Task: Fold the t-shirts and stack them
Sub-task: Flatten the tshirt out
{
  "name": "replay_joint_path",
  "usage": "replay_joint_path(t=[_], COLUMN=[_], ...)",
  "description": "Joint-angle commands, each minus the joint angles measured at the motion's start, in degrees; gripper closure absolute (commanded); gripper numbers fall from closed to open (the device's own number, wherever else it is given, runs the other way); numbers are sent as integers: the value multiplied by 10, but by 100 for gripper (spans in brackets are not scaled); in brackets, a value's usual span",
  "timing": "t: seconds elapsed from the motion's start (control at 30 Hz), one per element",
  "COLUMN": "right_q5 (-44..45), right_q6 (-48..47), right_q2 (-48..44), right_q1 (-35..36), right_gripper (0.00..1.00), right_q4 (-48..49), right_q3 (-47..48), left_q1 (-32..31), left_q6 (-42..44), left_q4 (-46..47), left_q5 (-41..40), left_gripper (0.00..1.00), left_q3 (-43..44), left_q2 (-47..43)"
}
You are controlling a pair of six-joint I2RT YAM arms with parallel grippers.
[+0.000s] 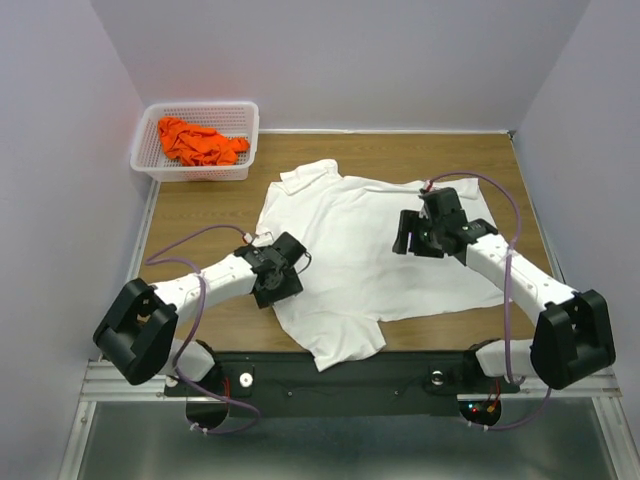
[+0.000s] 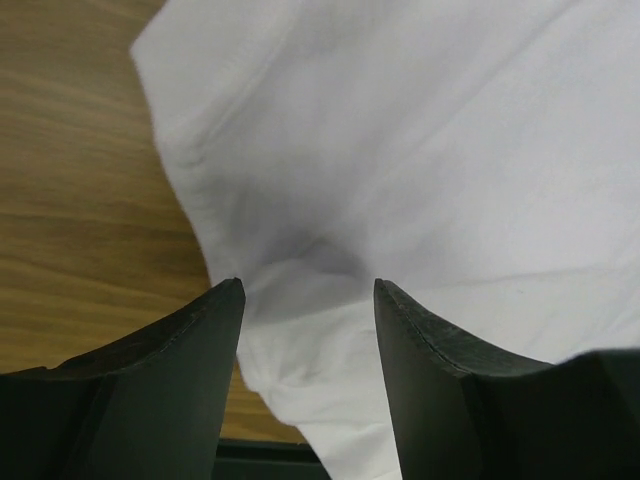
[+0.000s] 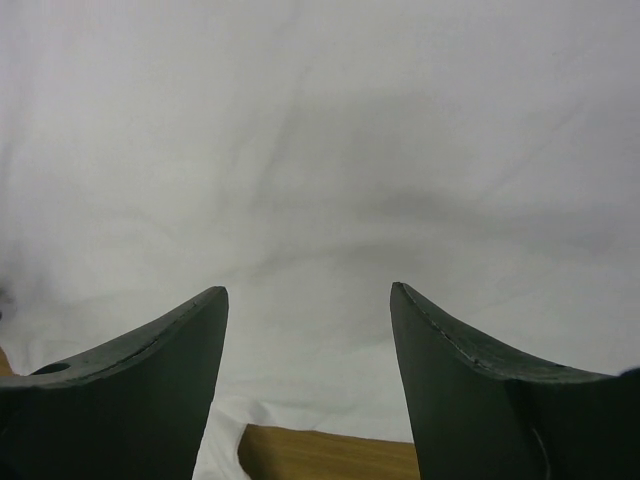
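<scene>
On the table (image 1: pixel 200 215) lay the white t-shirt (image 1: pixel 350 250), spread flat for folding, with the left gripper (image 1: pixel 292 264) at its left edge and the right gripper (image 1: pixel 413 233) over its right side, each wide open, apparently poised to pinch cloth.

A wooden tabletop (image 1: pixel 200 215) sits boxed in by plain pale-lilac walls at the back (image 1: pixel 340 60), left (image 1: pixel 50 150) and right (image 1: pixel 590 120), evenly lit; an aluminium rail (image 1: pixel 110 380) lines its near edge above grey flooring (image 1: pixel 330 450).
</scene>
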Motion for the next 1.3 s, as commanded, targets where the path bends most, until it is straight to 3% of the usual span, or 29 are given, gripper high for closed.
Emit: replay_joint_path(t=[0.0, 0.17, 0.3, 0.63, 0.87, 1.27], right_q5=[28, 35, 68, 56, 33, 57], right_q6=[-10, -12, -18, -15, 0, 52], right_q2=[44, 130, 201, 317, 373, 324], right_q1=[-53, -116, -163, -261, -275, -321], right_gripper=[29, 31, 36, 44, 44, 43], right_q4=[2, 5, 23, 69, 74, 74], right_q3=[53, 124, 185, 296, 318, 160], left_q1=[40, 147, 207, 251, 251, 252], left_q6=[67, 225, 333, 414, 408, 400], left_q4=[-74, -18, 21, 63, 70, 45], left_q5=[-60, -61, -59, -1, 24, 16], left_gripper=[28, 27, 28, 29, 29, 32], left_q3=[105, 200, 318, 452, 450, 361], left_q2=[-16, 51, 181, 330, 370, 367])
